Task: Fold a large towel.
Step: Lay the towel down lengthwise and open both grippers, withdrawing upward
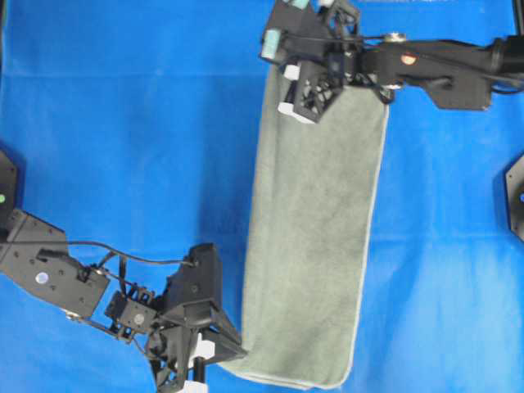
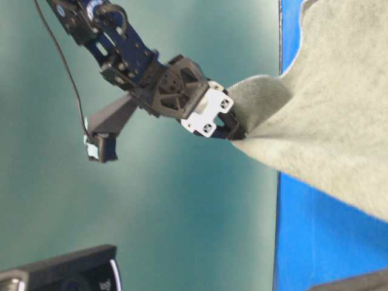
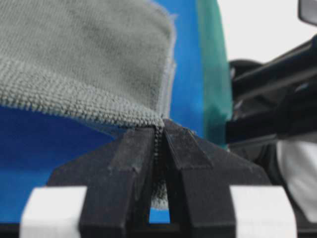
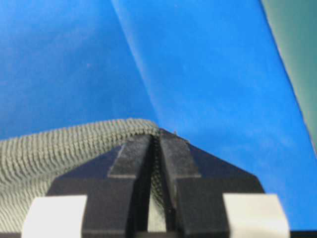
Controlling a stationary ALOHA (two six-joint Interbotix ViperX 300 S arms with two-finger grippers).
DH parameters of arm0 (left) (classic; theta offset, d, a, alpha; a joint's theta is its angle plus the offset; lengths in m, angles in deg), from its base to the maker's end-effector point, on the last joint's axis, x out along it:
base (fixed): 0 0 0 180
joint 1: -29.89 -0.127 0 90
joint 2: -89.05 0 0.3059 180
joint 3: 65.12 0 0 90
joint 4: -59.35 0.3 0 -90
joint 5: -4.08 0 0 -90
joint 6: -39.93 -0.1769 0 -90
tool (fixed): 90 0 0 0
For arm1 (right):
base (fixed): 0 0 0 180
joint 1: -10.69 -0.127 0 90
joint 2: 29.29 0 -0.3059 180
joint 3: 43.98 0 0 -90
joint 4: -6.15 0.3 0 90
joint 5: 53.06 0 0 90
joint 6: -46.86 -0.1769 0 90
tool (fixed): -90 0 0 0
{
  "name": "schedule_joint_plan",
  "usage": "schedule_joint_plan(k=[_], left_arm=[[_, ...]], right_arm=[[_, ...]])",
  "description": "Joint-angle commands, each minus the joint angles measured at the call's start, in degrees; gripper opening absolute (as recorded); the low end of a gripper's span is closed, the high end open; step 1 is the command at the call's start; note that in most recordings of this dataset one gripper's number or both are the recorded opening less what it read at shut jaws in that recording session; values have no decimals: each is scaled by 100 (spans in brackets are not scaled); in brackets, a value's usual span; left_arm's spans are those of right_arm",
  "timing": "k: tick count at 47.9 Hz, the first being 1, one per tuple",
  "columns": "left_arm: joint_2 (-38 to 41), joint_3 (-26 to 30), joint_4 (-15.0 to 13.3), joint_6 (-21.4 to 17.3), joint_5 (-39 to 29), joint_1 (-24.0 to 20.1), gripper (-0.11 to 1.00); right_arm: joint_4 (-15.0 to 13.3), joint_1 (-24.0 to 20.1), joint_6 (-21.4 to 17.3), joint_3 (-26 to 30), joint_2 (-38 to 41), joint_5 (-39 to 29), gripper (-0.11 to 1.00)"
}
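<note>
Bright blue sheeting [image 1: 123,147] covers the whole work surface; a teal wall backs it in the table-level view.

1. Towel position. The grey-green towel [image 1: 315,237] lies on the sheet as a long narrow strip, right of the sheet's centre in the overhead view. Its long axis runs from the far edge of the sheet to the near edge, leaning slightly (the near end sits further left than the far end). A thin pale hem runs along the right long side and round the near end.

2. Left claw [image 1: 214,354]. It sits at the towel's near left corner. Both fingers [image 3: 133,163] are pressed together on the towel edge, with terry cloth pinched in the slit between them. That corner is lifted off the sheet.

3. Right claw [image 1: 296,110]. It sits at the towel's far left corner, likewise clamped tight on the cloth (the wrist view shows a fold of towel caught between the fingers).
</note>
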Motion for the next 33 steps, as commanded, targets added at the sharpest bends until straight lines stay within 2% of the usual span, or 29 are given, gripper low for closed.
schedule_joint_plan(k=[1, 8, 11, 14, 19, 22, 26, 33], left_arm=[[-176, 35, 44, 0, -62, -44, 3], [-158, 79, 79, -62, -158, -220, 3], [-141, 105, 79, -132, -158, -255, 8], [-141, 141, 79, -193, -158, -264, 24], [-132, 167, 79, -255, -167, -290, 57], [-176, 141, 79, -255, -237, -308, 73], [-281, 132, 79, -255, -413, -316, 86], [-598, 114, 79, -264, -949, -316, 84]], right_arm=[[-62, 141, 132, 149, -79, 88, 5], [-53, 132, 290, 88, -79, 334, 6], [-62, 123, 360, 70, -79, 439, 9], [-70, 97, 457, 62, -79, 510, 26], [-70, 97, 677, 44, -105, 545, 57], [-70, 97, 773, 44, -114, 545, 67], [-70, 97, 853, 44, -123, 545, 66], [-70, 79, 888, 26, -264, 536, 65]])
